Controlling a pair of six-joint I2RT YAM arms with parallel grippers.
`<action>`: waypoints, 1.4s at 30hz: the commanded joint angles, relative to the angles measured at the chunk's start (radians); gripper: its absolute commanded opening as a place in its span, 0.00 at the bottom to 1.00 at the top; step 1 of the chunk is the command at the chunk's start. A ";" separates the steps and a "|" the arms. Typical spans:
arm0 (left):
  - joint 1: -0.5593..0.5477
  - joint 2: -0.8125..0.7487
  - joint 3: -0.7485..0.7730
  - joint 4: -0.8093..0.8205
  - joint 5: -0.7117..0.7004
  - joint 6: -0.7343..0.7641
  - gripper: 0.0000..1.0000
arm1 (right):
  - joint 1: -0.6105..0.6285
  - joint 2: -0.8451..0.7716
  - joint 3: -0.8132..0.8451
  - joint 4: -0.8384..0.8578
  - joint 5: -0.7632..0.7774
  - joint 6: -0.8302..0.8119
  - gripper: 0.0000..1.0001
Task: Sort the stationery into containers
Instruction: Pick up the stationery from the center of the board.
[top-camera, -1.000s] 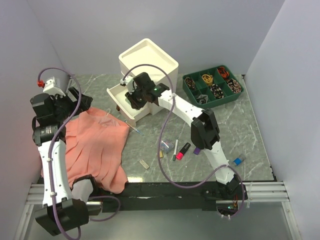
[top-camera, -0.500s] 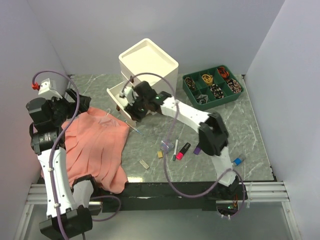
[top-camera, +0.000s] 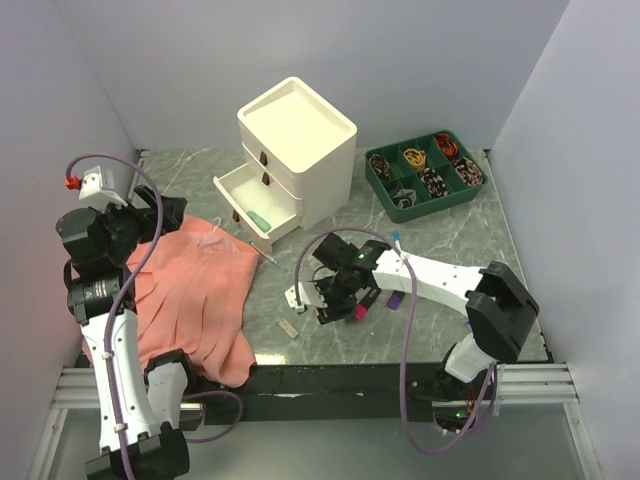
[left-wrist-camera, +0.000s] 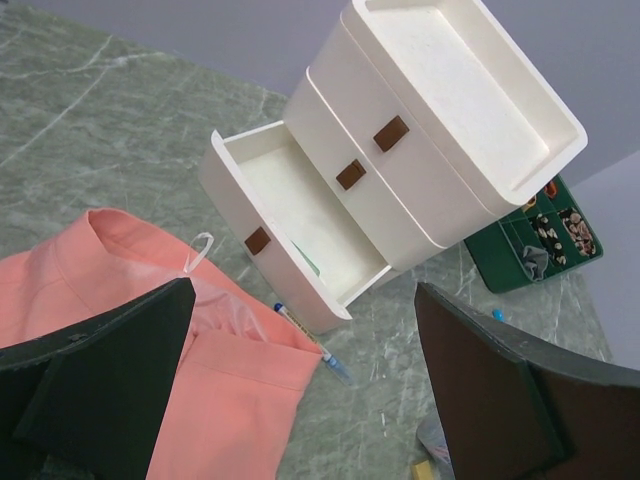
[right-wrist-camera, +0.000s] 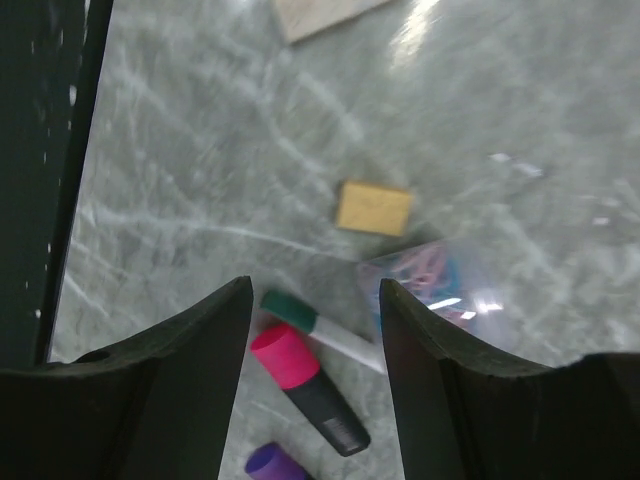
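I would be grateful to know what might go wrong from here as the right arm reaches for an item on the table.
1. The right gripper hangs open over the pink highlighter and green-capped marker, which lie side by side. Closing could catch both or flick one away.
2. The clear bag of clips lies close by and may get shoved if the gripper descends.

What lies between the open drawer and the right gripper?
Only a thin blue-tipped pen, just off the drawer front; the top view shows it.
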 joint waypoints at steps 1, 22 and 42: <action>-0.001 -0.032 -0.028 0.037 0.014 -0.016 0.99 | 0.031 0.002 -0.009 0.029 0.020 -0.088 0.61; 0.002 -0.073 -0.087 0.000 0.026 -0.012 0.99 | 0.083 0.175 0.071 0.089 0.090 -0.053 0.56; 0.002 -0.069 -0.114 0.023 0.047 -0.032 0.99 | 0.083 0.290 0.137 0.057 0.135 0.001 0.36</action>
